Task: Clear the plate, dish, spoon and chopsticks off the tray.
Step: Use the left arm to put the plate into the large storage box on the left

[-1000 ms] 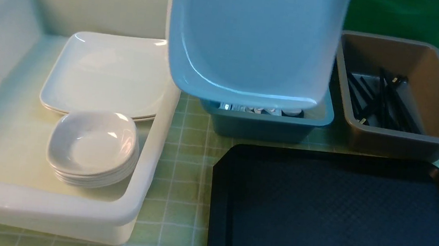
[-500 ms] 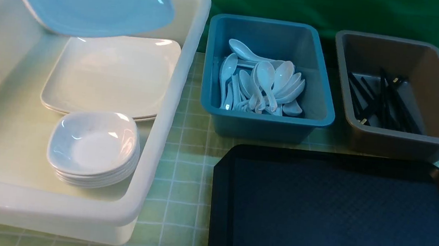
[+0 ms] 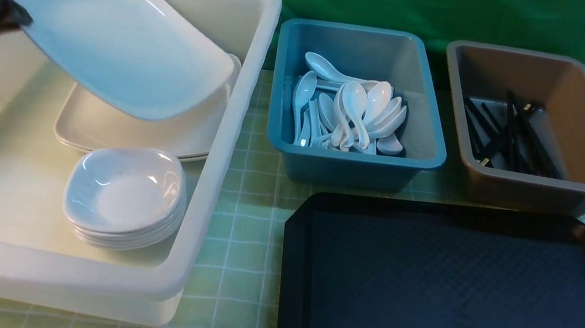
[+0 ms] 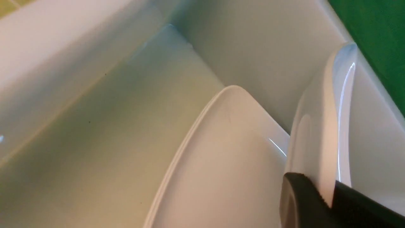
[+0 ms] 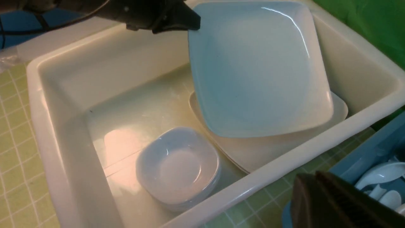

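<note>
Left fingers (image 3: pixel 1 11) clamped on a far corner of the plate (image 3: pixel 120 42), one pad each side of the rim; the left wrist view shows the black pads (image 4: pixel 303 199) pinching the glossy white edge. The plate hangs tilted inside the big white tub (image 3: pixel 231 125) at bench left, held corner high, opposite edge sloping down toward a flat stack of like plates (image 3: pixel 138 134) on the tub floor. Whether that low edge touches the stack: can't tell.

Right fingers (image 5: pixel 329 202) together, nothing btwn them, dark & blurred nr the blue bin in the right wrist view, well apart from the plate.

Also in the tub, nearer the robot & just beside the plate stack: a stack of small dishes (image 3: pixel 123 195), deep, white, nested. Right of the tub, the blue bin (image 3: pixel 352 167) w/ a heap of white spoons (image 3: pixel 352 110). Right again, the grey-brown bin (image 3: pixel 534 189) w/ the chopsticks (image 3: pixel 507 137), black, lying criss-cross, gold bands just visible on a few ends.

The tray (image 3: pixel 453 289), black w/ diamond pattern, sits on the bench at front right, in front of both bins & well apart from the plate. Green checked cover (image 3: pixel 247 235) on the bench; green cloth (image 3: pixel 450 12) behind.

The tub's tall walls ring the plate on all sides, the far wall close behind the held corner.
</note>
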Tool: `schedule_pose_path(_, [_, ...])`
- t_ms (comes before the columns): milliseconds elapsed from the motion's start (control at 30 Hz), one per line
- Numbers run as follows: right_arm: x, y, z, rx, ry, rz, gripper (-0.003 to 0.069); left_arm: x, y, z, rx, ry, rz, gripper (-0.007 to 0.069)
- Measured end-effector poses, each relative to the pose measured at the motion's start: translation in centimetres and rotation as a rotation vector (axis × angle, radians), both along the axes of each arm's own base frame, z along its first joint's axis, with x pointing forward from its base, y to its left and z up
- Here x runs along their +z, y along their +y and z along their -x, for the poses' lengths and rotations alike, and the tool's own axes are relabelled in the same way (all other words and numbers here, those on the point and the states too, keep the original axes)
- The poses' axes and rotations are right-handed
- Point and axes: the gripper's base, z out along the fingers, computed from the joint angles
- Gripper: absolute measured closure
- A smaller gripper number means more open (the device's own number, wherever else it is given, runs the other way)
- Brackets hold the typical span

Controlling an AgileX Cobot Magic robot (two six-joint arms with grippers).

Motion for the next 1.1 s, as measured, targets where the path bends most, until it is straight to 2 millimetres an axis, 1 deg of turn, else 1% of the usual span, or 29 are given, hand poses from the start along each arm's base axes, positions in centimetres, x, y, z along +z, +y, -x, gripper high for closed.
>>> schedule_pose_path(33, [-0.3, 0.1, -0.2, -0.001, 0.004, 0.003, 0.0658, -0.3, -0.4, 0.0, 0.003, -0.001, 0.001, 0.0620])
schedule_pose_path(67, [-0.6, 0.2, -0.5, -0.002, 0.010, 0.008, 0.0658, -0.9, -1.2, -0.3, 0.020, -0.017, -0.002, 0.0620])
schedule_pose_path(167, [-0.9, 0.3, -0.7, -0.004, 0.015, 0.016, 0.0658, -1.7, -2.0, -0.5, 0.053, -0.043, -0.032, 0.0620])
schedule_pose_path(233, [-0.9, 0.3, -0.7, -0.003, 0.016, 0.017, 0.0658, -1.9, -2.0, -0.5, 0.062, -0.046, -0.036, 0.0620])
schedule_pose_path(367, [-0.9, 0.3, -0.6, 0.000, 0.019, 0.021, 0.0658, -3.1, -2.2, -0.3, 0.091, -0.032, -0.025, 0.0620])
schedule_pose_path(467, [-1.0, 0.3, -0.6, -0.001, 0.026, 0.022, 0.0658, -4.0, -2.4, 0.0, 0.058, 0.011, -0.043, 0.0620])
schedule_pose_path(700, [-1.0, 0.3, -0.6, 0.000, 0.031, 0.023, 0.0658, -4.4, -2.7, 0.2, 0.015, 0.051, -0.077, 0.0617])
schedule_pose_path(767, [-1.0, 0.3, -0.6, 0.001, 0.033, 0.025, 0.0658, -4.5, -2.8, 0.3, -0.001, 0.064, -0.091, 0.0603])
schedule_pose_path(867, [-1.0, 0.3, -0.6, 0.001, 0.034, 0.026, 0.0658, -4.7, -3.0, 0.4, -0.043, 0.097, -0.121, 0.0550])
schedule_pose_path(1000, [-1.0, 0.3, -0.5, -0.002, 0.040, 0.024, 0.0658, -5.2, -3.4, 0.6, -0.086, 0.147, -0.131, 0.0417])
schedule_pose_path(1100, [-1.1, 0.3, -0.4, 0.004, 0.053, 0.033, 0.0658, -5.5, -3.7, 0.9, -0.152, 0.226, -0.143, 0.0254])
